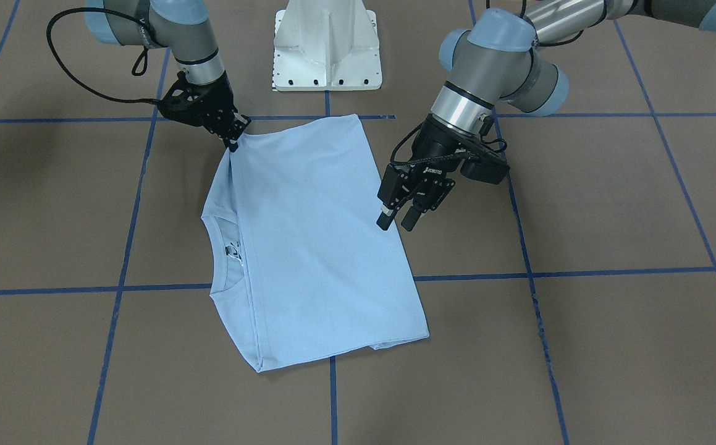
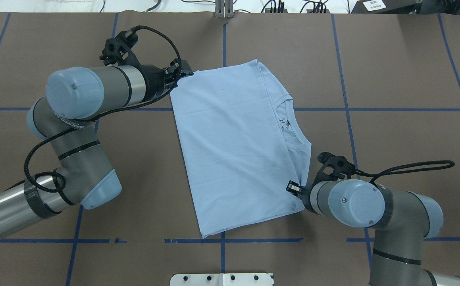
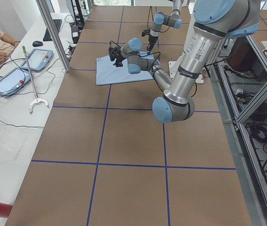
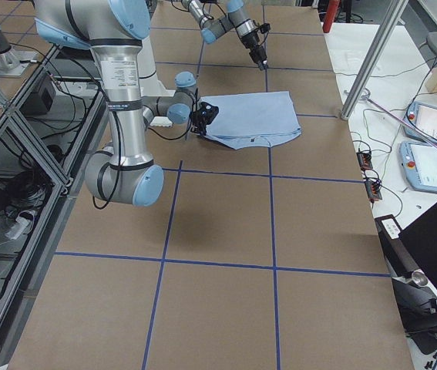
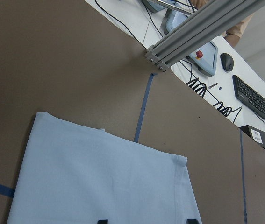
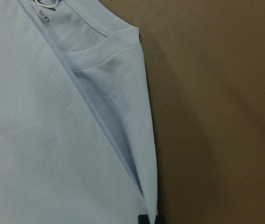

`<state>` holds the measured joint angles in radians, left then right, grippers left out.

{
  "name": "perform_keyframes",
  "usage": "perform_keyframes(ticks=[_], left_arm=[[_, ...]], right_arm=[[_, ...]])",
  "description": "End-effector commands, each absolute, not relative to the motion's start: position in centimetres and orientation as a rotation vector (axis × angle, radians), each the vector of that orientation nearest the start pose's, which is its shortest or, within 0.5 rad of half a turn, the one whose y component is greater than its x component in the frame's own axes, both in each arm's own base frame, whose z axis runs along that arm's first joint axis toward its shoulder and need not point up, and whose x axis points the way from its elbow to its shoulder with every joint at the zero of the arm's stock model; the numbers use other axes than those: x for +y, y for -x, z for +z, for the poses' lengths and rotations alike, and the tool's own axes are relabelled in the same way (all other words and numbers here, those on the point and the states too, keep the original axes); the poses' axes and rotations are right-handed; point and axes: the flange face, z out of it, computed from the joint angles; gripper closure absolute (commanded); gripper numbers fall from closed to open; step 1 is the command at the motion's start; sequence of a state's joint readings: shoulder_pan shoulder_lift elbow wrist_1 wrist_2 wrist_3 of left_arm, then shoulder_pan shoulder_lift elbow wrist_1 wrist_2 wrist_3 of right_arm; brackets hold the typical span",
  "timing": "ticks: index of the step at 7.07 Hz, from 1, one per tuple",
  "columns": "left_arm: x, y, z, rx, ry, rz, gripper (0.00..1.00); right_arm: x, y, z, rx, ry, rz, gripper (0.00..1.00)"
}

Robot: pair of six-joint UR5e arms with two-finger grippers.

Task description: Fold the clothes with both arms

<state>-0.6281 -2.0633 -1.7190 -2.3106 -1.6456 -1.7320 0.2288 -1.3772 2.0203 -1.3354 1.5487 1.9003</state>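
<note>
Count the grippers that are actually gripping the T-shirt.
1. The right gripper pinches the T-shirt at its robot-side corner, lifting the cloth slightly. The left gripper is open over the opposite edge, holding nothing.

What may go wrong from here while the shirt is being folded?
The right end effector pinches only the tip of one corner of the T-shirt; the cloth may slip out if pulled. The left end effector is open and holds nothing, so a one-sided pull may drag or skew the folded layers.
</note>
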Motion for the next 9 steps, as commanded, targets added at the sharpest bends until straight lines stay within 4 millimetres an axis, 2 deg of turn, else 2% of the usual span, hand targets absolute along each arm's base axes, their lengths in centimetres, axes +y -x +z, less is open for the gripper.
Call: perform_keyframes(ticks=[1, 2, 3, 4, 5, 6, 7, 9], left_arm=[[-44.7, -42.3, 23.0, 1.412, -0.138, -0.580, 0.30], [-43.5, -42.3, 23.7, 1.411, -0.094, -0.597, 0.25], [-40.1, -43.1, 23.8, 1.426, 0.016, -0.609, 0.25], [-34.2, -44.7, 24.6, 1.417, 0.145, -0.611, 0.25], [-31.2, -46.4, 24.7, 1.386, 0.176, -0.634, 0.25], [-29.0, -48.6, 26.0, 1.274, 0.172, -0.641, 0.25], [-25.6, -51.2, 27.9, 1.174, 0.170, -0.634, 0.25], [-20.1, -53.9, 28.8, 1.129, 0.264, -0.645, 0.26]], right_arm=[[-21.7, 50.2, 32.1, -0.903, 0.028, 0.520, 1.00], [-20.4, 50.8, 31.7, -0.886, 0.020, 0.530, 1.00], [-20.3, 50.5, 31.2, -0.894, 0.020, 0.529, 1.00], [-20.4, 50.2, 30.7, -0.906, 0.022, 0.531, 1.00], [-20.6, 50.0, 30.7, -0.908, 0.021, 0.533, 1.00], [-20.5, 49.5, 30.3, -0.915, 0.025, 0.532, 1.00], [-20.4, 49.3, 30.0, -0.922, 0.029, 0.530, 1.00], [-20.3, 49.5, 30.1, -0.917, 0.029, 0.526, 1.00]])
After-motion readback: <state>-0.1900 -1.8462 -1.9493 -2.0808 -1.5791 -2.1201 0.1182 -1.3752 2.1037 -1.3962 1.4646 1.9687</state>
